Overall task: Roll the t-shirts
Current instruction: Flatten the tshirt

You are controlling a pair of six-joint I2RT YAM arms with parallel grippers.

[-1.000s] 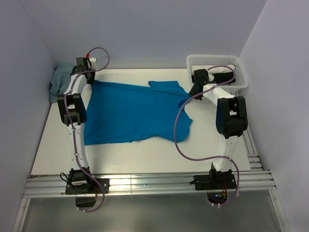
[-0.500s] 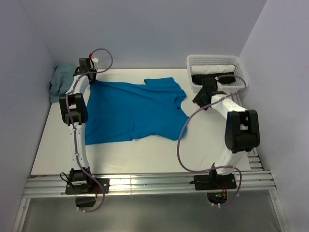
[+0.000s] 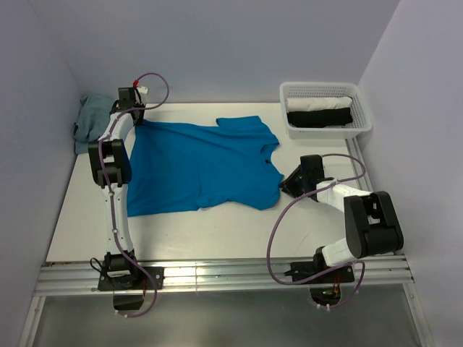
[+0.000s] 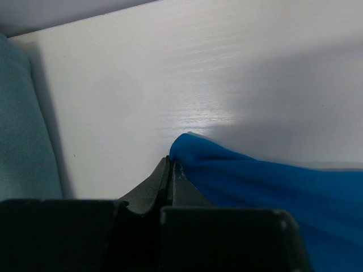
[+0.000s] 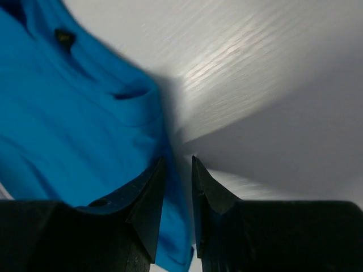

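Observation:
A bright blue t-shirt (image 3: 202,166) lies spread flat across the middle of the white table. My left gripper (image 3: 135,119) is at its far left corner. In the left wrist view the jaws (image 4: 170,161) are shut, with the blue cloth (image 4: 272,187) pinched at their tips. My right gripper (image 3: 286,186) sits low at the shirt's right edge, near the front. In the right wrist view it (image 5: 177,160) is open by a narrow gap, and the edge of the blue fabric (image 5: 68,113) lies on the table under that gap, not gripped.
A white mesh basket (image 3: 329,132) stands at the far right with a white roll (image 3: 322,105) and a black roll (image 3: 318,118) inside. A crumpled grey-blue cloth (image 3: 87,123) (image 4: 22,147) lies against the far left wall. Metal rails (image 3: 217,275) run along the table's near edge.
The right gripper let go of the shirt near the basket and drew back to the shirt's near right edge. The shirt stayed largely in place. The left gripper stayed in place.

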